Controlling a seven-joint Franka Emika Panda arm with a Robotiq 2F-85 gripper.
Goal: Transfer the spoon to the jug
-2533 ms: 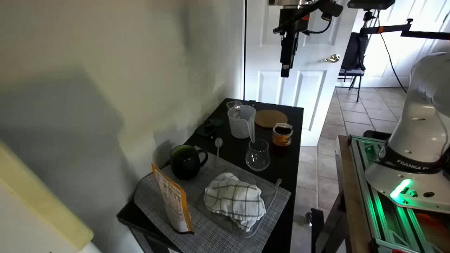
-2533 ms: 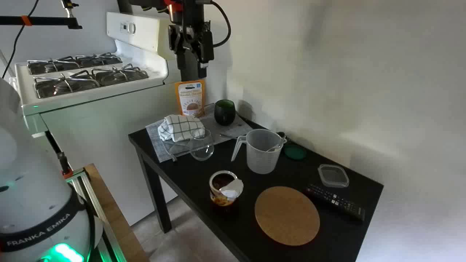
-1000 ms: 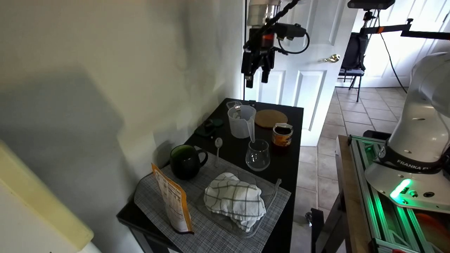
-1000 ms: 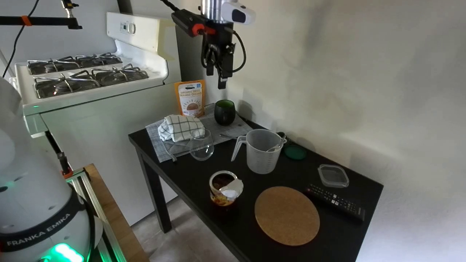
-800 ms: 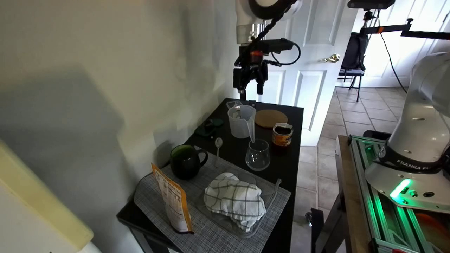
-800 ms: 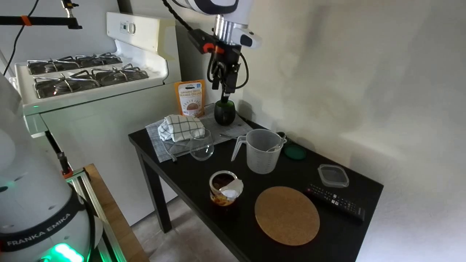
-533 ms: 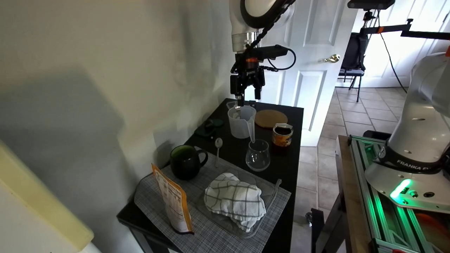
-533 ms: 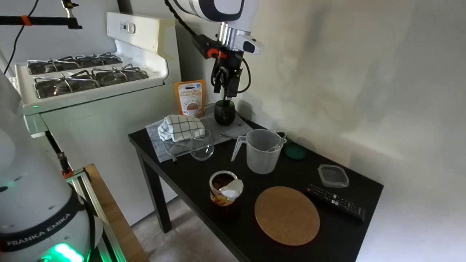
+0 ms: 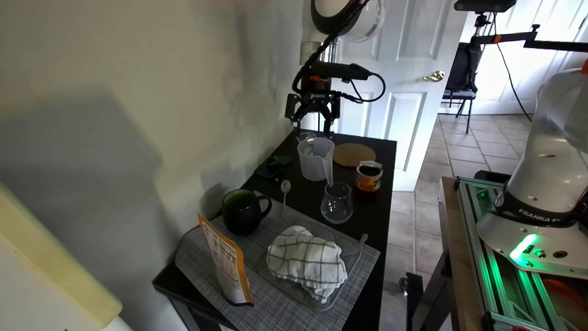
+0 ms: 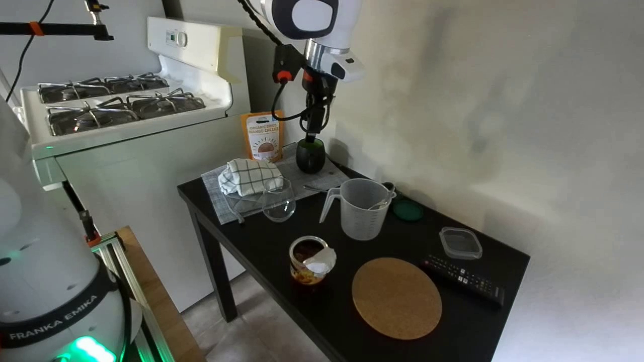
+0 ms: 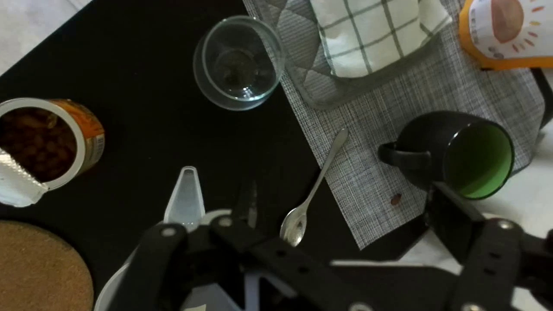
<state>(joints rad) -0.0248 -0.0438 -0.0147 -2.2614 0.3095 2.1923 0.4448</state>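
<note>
Your end effector [image 9: 313, 133] has turned; spread wide. Wrist view, centre: spoon [image 11: 316, 183] below it, slanting upper right to lower left across the gap.

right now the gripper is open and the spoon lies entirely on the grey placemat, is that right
Not quite: the spoon is only partly on the grey placemat. Its handle end lies there, but its bowl is on the black tabletop, as the wrist view shows. The gripper is indeed open.
</note>
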